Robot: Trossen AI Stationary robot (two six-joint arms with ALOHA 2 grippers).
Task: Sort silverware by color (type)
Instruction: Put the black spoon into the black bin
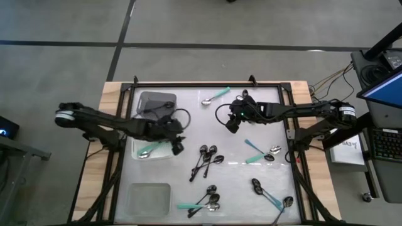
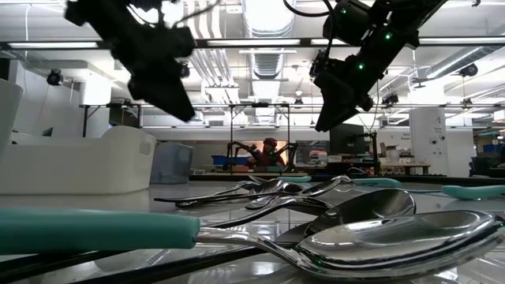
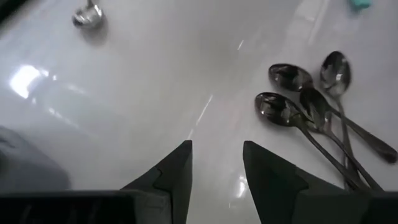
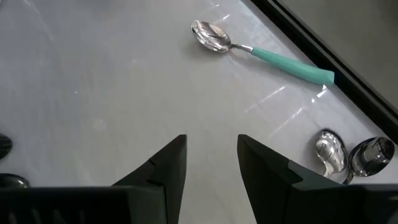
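Small spoons lie scattered flat on the white table top. A silver-bowl, teal-handled spoon (image 1: 215, 96) (image 4: 261, 53) lies near the far edge. Four black spoons (image 1: 206, 160) (image 3: 311, 106) lie together mid-table. More spoons (image 1: 207, 199) lie toward the near edge, and others (image 1: 260, 150) (image 1: 271, 194) on the right. One teal-handled spoon (image 1: 149, 151) lies inside the white bin (image 1: 137, 145). My left gripper (image 1: 177, 147) (image 3: 216, 163) hovers open beside that bin, above bare table. My right gripper (image 1: 232, 123) (image 4: 211, 163) hovers open above bare table, between the far spoon and the right-hand spoons.
A grey bin (image 1: 157, 102) stands at the far left and a clear bin (image 1: 149, 198) at the near left. A black frame (image 1: 207, 84) runs around the table. Bare table shows in the middle, between the two grippers. In the low view, spoons (image 2: 371, 237) lie close to the camera.
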